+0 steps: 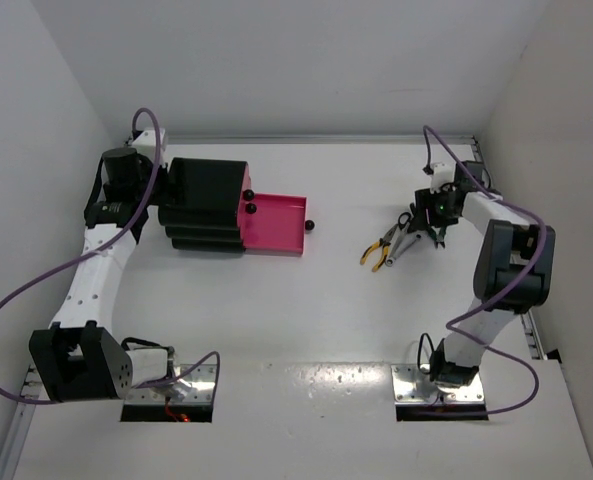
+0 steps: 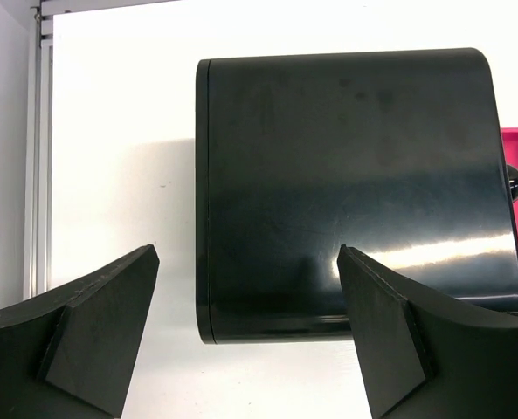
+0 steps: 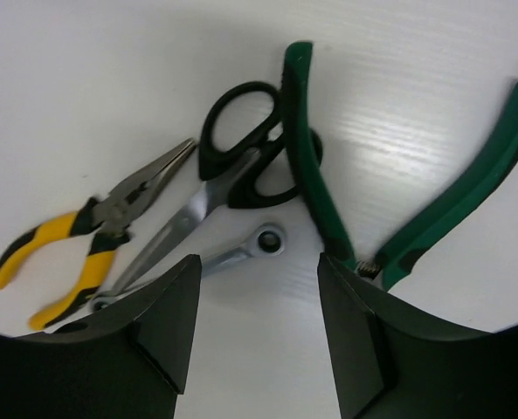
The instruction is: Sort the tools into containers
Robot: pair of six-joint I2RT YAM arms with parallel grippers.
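Top view looked down from above and behind the arm bases and took in the whole bench [image 1: 326, 330]. Left wrist view looked past the left hand [image 2: 245, 262], close upon a black face of the cabinet [image 2: 346, 175]. Right wrist view looked past the right hand [image 3: 259, 266], close down upon the pliers [image 3: 110, 209] and wrench [image 3: 257, 243]. Top view held both spots, far smaller.

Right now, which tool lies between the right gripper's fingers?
The slim silver wrench: its ring end shows in the gap between the right gripper's fingers. The yellow pliers, black scissors and green-handled tool lie outside it.
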